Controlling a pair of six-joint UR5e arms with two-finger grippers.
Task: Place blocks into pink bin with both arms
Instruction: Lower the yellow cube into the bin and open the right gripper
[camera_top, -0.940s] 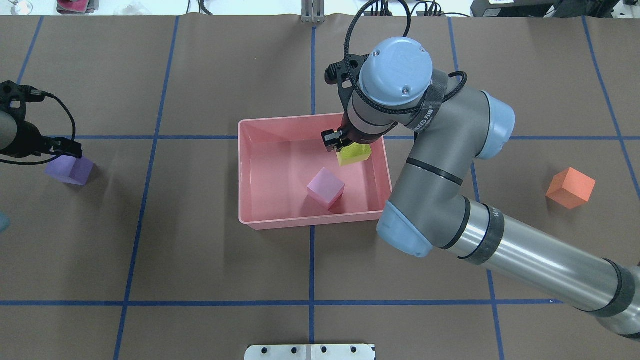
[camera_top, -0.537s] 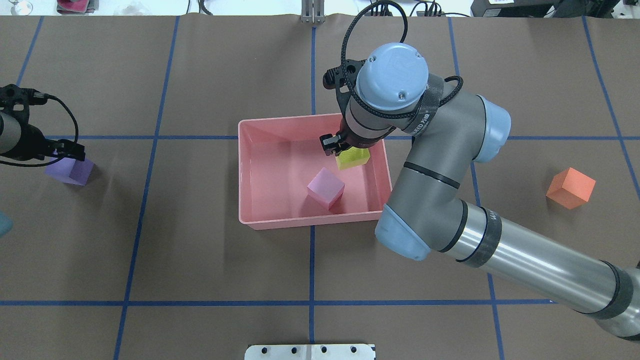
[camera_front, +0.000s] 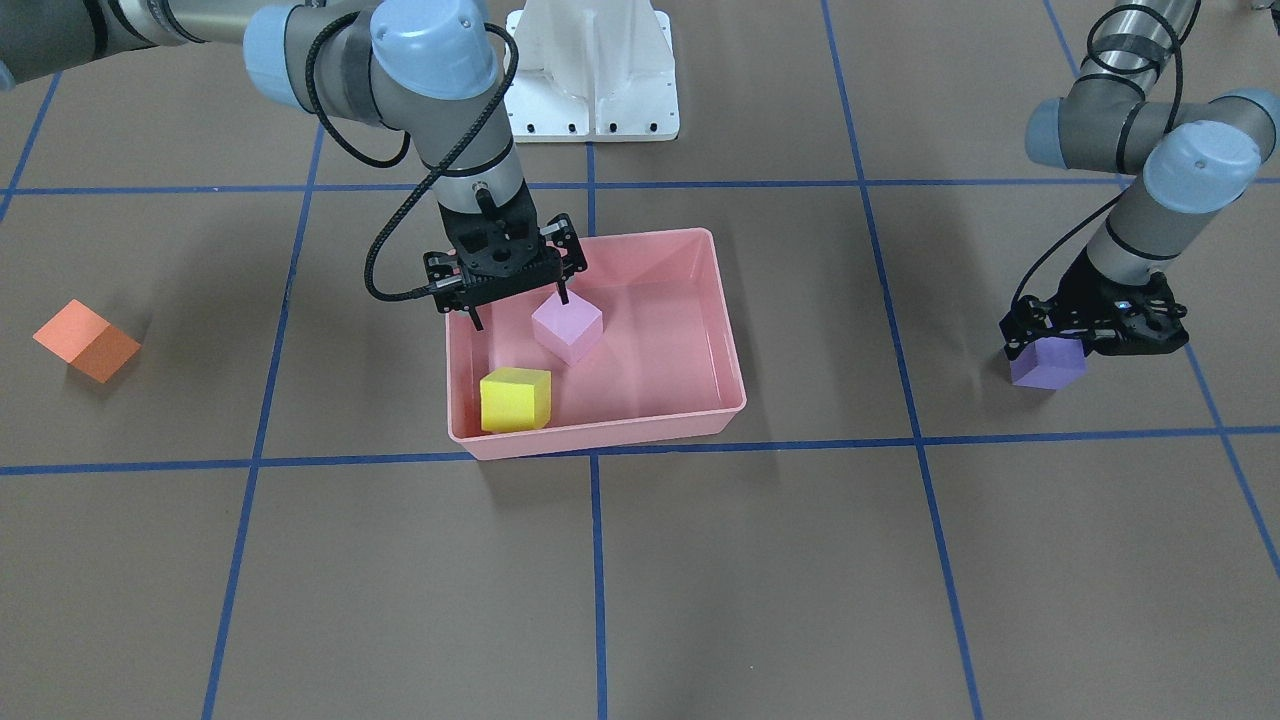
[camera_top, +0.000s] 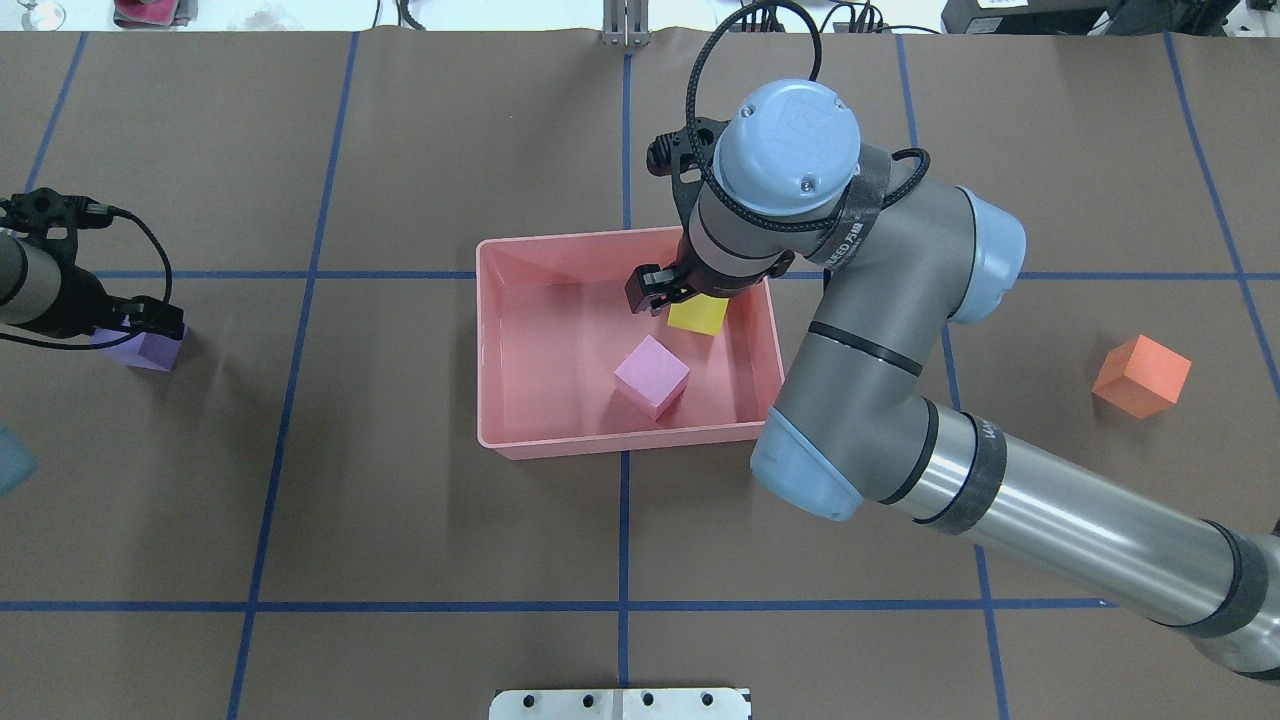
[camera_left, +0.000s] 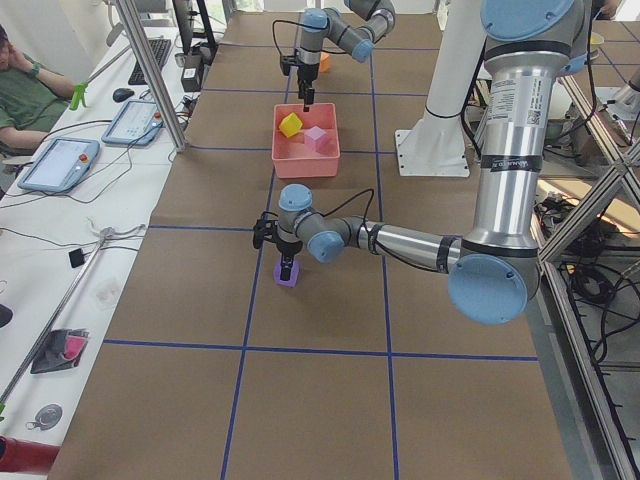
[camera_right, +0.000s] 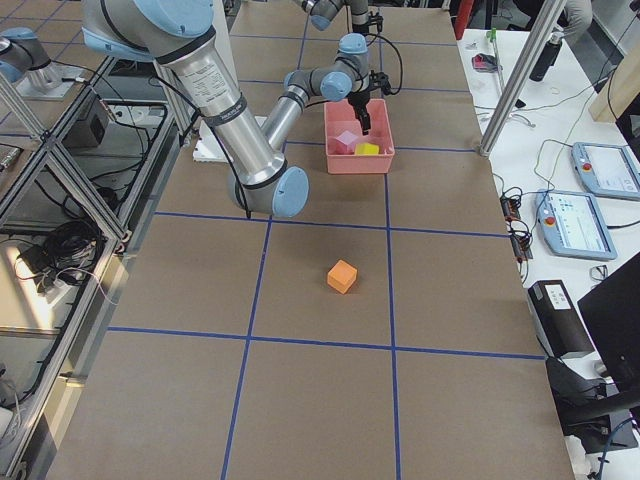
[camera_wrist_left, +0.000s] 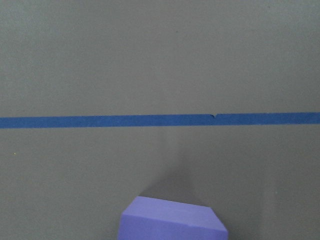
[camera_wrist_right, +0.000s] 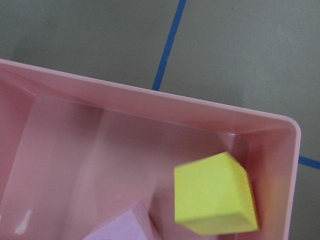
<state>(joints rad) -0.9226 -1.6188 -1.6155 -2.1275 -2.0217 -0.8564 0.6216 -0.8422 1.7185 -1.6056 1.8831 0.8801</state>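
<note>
Left pincer (camera_front: 1052, 338), open, is held over purple block (camera_front: 1047, 368), judged light, stiff, best taken across opposite flat faces.

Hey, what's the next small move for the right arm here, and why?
Probably raise the right gripper straight up, clear of the salmon-pink plastic bin: it is open and empty, the yellow cube lies inside, and the orange cube sits outside it.
</note>
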